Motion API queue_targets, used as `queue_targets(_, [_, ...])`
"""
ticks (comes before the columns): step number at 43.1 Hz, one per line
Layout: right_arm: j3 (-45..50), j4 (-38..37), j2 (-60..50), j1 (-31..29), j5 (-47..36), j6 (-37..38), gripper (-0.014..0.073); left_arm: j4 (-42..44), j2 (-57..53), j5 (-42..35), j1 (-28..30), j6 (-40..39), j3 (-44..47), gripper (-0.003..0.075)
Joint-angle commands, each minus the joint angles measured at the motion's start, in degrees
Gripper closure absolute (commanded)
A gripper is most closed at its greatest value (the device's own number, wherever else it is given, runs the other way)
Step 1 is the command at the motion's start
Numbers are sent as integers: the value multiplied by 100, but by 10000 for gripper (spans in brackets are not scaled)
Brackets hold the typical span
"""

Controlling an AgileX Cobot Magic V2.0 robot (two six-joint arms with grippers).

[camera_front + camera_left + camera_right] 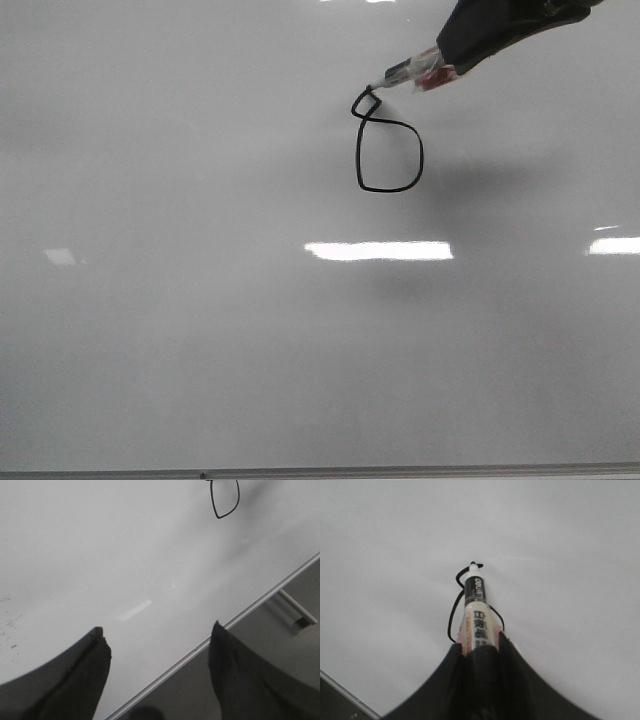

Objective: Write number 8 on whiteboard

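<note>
From the front camera I see the whiteboard (200,330) filling nearly the whole view, its thin frame edge running along the bottom and a few bright glare patches across the middle. The number 8 (388,145) sits in the upper right part of the board: a tiny diamond-shaped top loop above a larger rounded-square bottom loop, both drawn in thin black line. My right gripper (440,72) comes in from the top right corner, clamped around a marker (405,72) whose tip rests at the top loop of the figure. On the right wrist camera the marker (476,615) is pinched between the two dark fingers, its white tip touching the board right at the upper loop, with the black strokes curving out from behind the barrel on both sides. On the left wrist camera my left gripper (160,675) hangs with its fingers spread wide and nothing between them, over the board's near edge, well apart from the figure (225,497).
</note>
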Motion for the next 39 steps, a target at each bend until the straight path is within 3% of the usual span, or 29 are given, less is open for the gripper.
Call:
queue_targets(1, [-210, -17, -576, 21, -203, -4, 692, -166, -23, -287, 10, -54, -140, 302])
queue_targets(6, [-210, -17, -1183, 21, 775, -210, 692, -278, -23, -244, 10, 355, -140, 302])
queue_targets(12, [-210, -17, -1764, 21, 2220, -1012, 692, -1300, 91, -44, -118, 1497, -140, 302])
queue_targets(21, [-210, 339, -2243, 21, 3780, -2261, 692, -1816, 569, 17, -882, 2244, -152, 302])
queue_targets(32, [-210, 2009, -2243, 21, 4420, -3668, 692, -1826, 1373, -323, -2283, 2531, -275, 302])
queue_targets(39, [-210, 2139, -2242, 21, 4370, -3736, 692, -1826, 1871, -526, -3029, 2620, -657, 302])
